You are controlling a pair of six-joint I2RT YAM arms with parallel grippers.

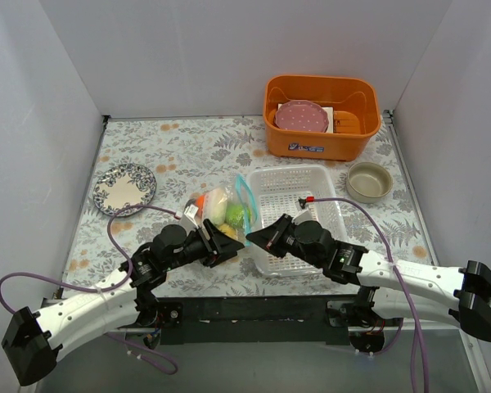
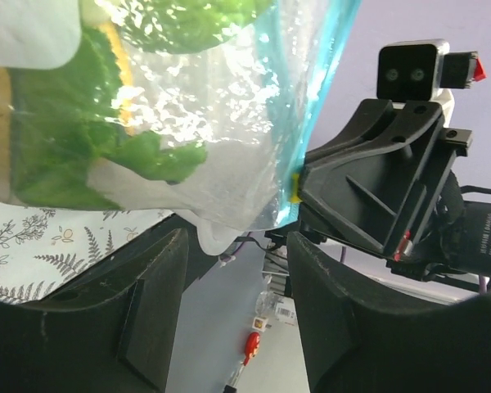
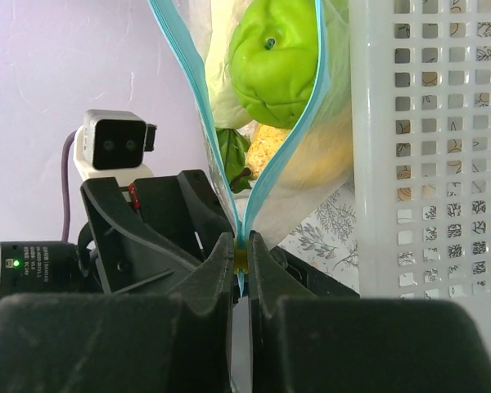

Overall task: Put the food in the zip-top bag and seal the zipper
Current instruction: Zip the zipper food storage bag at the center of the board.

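Note:
The clear zip-top bag [image 1: 227,214] lies mid-table, left of the tray. It holds the food: a green pepper [image 3: 278,65], a yellow lemon [image 3: 272,149] and leafy green pieces [image 2: 65,147]. The light blue zipper [image 3: 272,176] gapes open in a V above its near end. My right gripper [image 3: 241,255] is shut on that near end of the zipper; it also shows in the top view [image 1: 256,238]. My left gripper [image 2: 233,274] is open, with the bag's bottom corner [image 2: 221,233] just above the gap between its fingers; it faces the right gripper in the top view [image 1: 227,244].
A clear perforated tray [image 1: 323,182] stands right of the bag, close to my right gripper. An orange bin [image 1: 311,143] with a pink plate [image 1: 301,116] is at the back. A beige bowl [image 1: 369,181] is at the right and a patterned plate [image 1: 124,187] at the left.

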